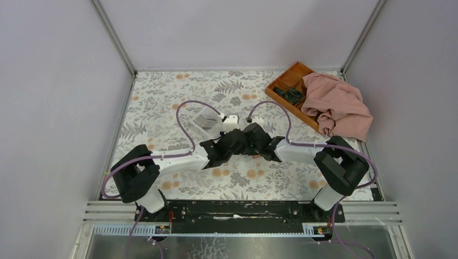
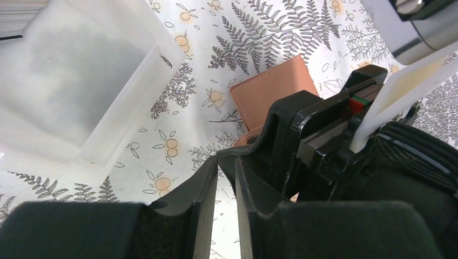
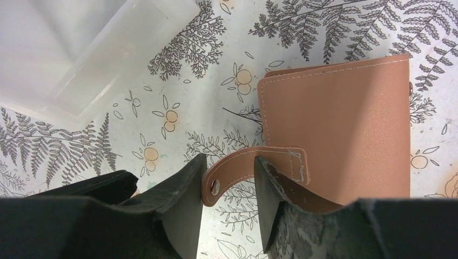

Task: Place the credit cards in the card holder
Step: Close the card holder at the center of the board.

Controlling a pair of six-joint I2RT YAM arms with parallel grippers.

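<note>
Straddles card holder (image 3: 335,118) strap (image 3: 259,164) with right hand (image 3: 229,164) parted; left hand (image 2: 226,164) barely parted, empty. Risks snagging strap, dragging holder.

Colours noted: worktop (image 1: 162,108) white with grey fern print and small orange fruits. card holder (image 3: 335,124) tan-brown, paler stitching, silver snap. box (image 2: 70,91) translucent white. tray (image 1: 291,75) orange. cloth (image 1: 337,105) dusty pink. left tool (image 2: 227,162) and right tool (image 3: 229,167) black. cables (image 1: 181,116) purple.
</note>
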